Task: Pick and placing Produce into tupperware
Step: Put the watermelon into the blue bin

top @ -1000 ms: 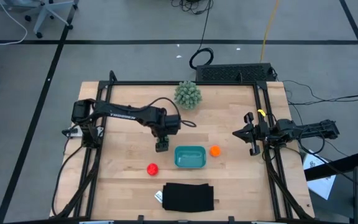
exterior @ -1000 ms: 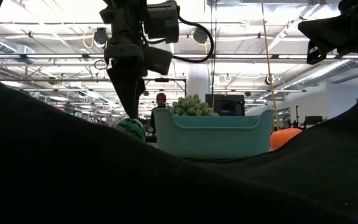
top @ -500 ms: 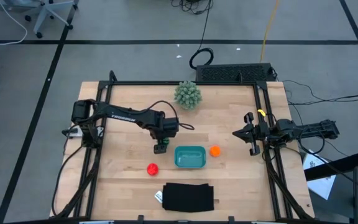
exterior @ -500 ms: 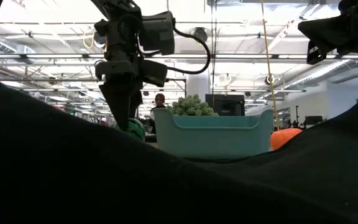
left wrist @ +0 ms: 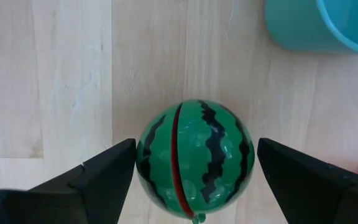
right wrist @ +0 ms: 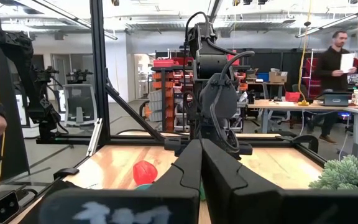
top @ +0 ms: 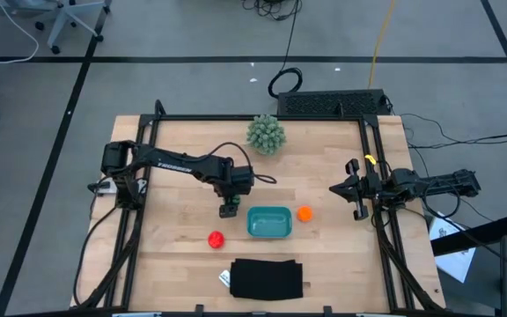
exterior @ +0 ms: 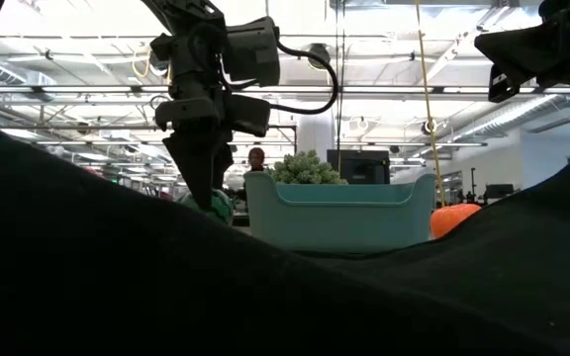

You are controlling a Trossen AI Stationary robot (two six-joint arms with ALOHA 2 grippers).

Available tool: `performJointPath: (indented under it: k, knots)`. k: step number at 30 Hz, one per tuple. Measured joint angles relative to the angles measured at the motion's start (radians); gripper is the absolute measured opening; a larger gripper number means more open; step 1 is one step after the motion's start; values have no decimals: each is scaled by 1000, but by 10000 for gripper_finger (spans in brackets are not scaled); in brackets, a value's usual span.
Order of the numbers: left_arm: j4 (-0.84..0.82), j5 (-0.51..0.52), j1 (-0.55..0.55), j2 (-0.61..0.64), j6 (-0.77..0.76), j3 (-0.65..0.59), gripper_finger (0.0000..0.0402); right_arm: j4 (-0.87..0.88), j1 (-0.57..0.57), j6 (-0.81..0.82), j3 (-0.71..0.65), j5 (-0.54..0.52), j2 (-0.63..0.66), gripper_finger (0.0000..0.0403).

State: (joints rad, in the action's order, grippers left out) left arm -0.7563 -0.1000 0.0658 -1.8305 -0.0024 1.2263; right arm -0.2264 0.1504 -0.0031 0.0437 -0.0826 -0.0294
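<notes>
**A:** How do the jaws stand?

**B:** The left gripper (left wrist: 194, 171) is spread wide, one dark finger on each side of the melon (left wrist: 194, 158), with wood showing in the gaps, so nothing is grasped. The right gripper (right wrist: 201, 163) is pressed together on nothing, at the right edge of the table (top: 183, 150), well apart from the work.

**A:** What does the melon look like?

**B:** A round ball, bright green with wavy dark green stripes. A thin red seam runs over it from pole to pole, and a small green nub shows at one end. It is round enough that no long axis shows; the seam and stripes run up and down the left wrist view, not across the gap between the fingers.

**A:** Where does everything sit, near to far?

**B:** Nearest, a flat black rectangle (top: 267, 278) at the near edge. Beyond it the tomato (top: 216, 238), left of the tub (top: 268, 222). The tub holds no fruit in the high view. The orange (top: 304, 213) lies just right of the tub. The melon is just off the tub's far-left corner, under the left gripper (top: 228, 210). Farthest, the spiky plant (top: 266, 134) by the far edge.
</notes>
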Motion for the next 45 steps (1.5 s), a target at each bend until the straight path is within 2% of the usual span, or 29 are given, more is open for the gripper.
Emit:
performJointPath:
  k: [7, 17, 26, 31, 36, 45]
  knots:
    - [0, -12, -2, 0, -5, 0, 337, 0, 0, 0, 0, 0, 0, 0]
    - [2, -15, -2, 1, -11, 1, 255, 0, 0, 0, 0, 0, 0, 0]
    - [-9, -24, -2, 1, 1, 2, 283, 0, 0, 0, 0, 0, 0, 0]
    - [-57, -24, -2, -1, 10, 28, 279, 0, 0, 0, 0, 0, 0, 0]
    - [-128, -11, -2, -1, 27, 97, 265, 0, 0, 0, 0, 0, 0, 0]
    - [-281, 10, -2, -1, 72, 272, 279, 0, 0, 0, 0, 0, 0, 0]
